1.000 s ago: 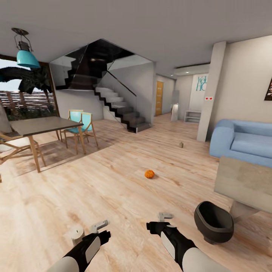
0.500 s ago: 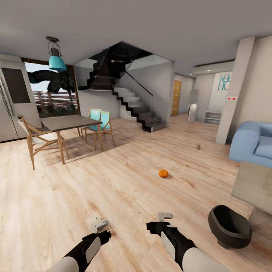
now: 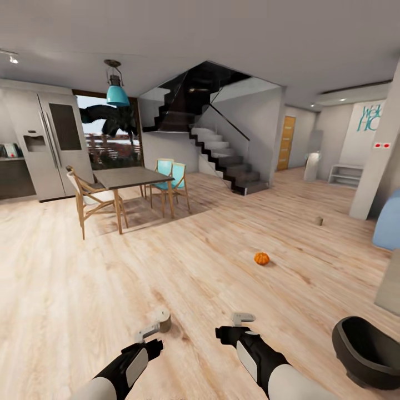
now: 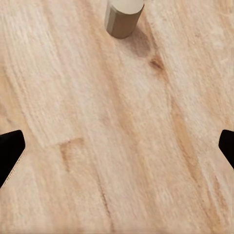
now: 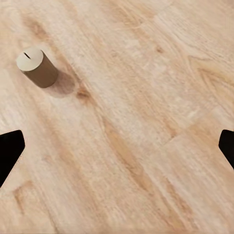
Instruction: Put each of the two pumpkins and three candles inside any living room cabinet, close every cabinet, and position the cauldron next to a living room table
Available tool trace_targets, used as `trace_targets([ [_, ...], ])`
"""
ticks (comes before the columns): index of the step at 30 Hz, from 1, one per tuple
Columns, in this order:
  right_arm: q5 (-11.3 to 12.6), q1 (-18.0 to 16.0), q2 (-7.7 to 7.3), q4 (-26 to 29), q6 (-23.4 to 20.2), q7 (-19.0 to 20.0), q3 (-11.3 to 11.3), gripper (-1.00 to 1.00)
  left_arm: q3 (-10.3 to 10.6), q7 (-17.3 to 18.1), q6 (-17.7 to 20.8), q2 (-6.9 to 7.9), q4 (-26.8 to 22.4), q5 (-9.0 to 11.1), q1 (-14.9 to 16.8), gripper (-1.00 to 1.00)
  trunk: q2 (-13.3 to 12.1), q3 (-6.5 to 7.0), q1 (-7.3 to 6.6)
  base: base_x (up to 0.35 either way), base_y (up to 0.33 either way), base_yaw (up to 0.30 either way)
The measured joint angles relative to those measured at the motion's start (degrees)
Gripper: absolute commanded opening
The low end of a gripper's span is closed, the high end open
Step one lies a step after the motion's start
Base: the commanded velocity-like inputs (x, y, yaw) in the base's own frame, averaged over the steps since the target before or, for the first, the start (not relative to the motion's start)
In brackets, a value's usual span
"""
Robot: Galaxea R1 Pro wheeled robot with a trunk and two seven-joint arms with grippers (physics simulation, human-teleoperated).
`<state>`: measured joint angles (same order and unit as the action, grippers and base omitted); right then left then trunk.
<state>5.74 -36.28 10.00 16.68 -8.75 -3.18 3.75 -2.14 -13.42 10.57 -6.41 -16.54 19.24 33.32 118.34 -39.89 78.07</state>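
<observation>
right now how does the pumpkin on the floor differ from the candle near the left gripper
The pumpkin is bright orange and round; the candle is pale beige and an upright cylinder with a flat top. The pumpkin lies farther out on the wooden floor, while the candle stands just past the left gripper. Both rest on the floor, ungrasped.

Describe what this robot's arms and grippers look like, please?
Both arms are glossy black near the wrist with a white oval panel, turning white further back. The left gripper and right gripper are small pale grey two-fingered clamps. In the wrist views the fingertips appear as black wedges. No cables or markings show.
</observation>
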Motion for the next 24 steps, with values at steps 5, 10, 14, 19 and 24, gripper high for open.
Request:
trace_targets([
  [5, 0.0, 0.0, 0.0, 0.0, 0.4, 0.0, 0.0, 1.0, 0.0, 0.0, 0.0, 0.02, 0.0, 0.0, 0.0, 1.0, 0.0, -0.16, 0.0, -0.005, 0.0, 0.272],
  [10, 0.0, 0.0, 0.0, -0.1, 0.4, 0.0, 0.0, 1.0, 0.0, 0.0, 0.0, 0.02, 0.0, 0.0, 0.0, 1.0, 0.0, -0.32, 0.0, 0.0, 0.0, 0.272],
  [14, 0.0, 0.0, 0.0, -0.1, 0.4, 0.0, 0.0, 1.0, 0.0, 0.0, 0.0, 0.02, 0.0, 0.0, 0.0, 1.0, 0.0, -0.45, 0.0, 0.0, 0.0, 0.272],
  [19, 0.0, 0.0, 0.0, -0.1, 0.4, 0.0, 0.0, 1.0, 0.0, 0.0, 0.0, 0.02, 0.0, 0.0, 0.0, 1.0, 0.0, -0.62, 0.0, 0.0, 0.0, 0.272],
  [24, 0.0, 0.0, 0.0, -0.1, 0.4, 0.1, 0.0, 1.0, 0.0, 0.0, 0.0, 0.02, 0.0, 0.0, 0.0, 1.0, 0.0, -0.78, 0.0, 0.0, 0.0, 0.272],
])
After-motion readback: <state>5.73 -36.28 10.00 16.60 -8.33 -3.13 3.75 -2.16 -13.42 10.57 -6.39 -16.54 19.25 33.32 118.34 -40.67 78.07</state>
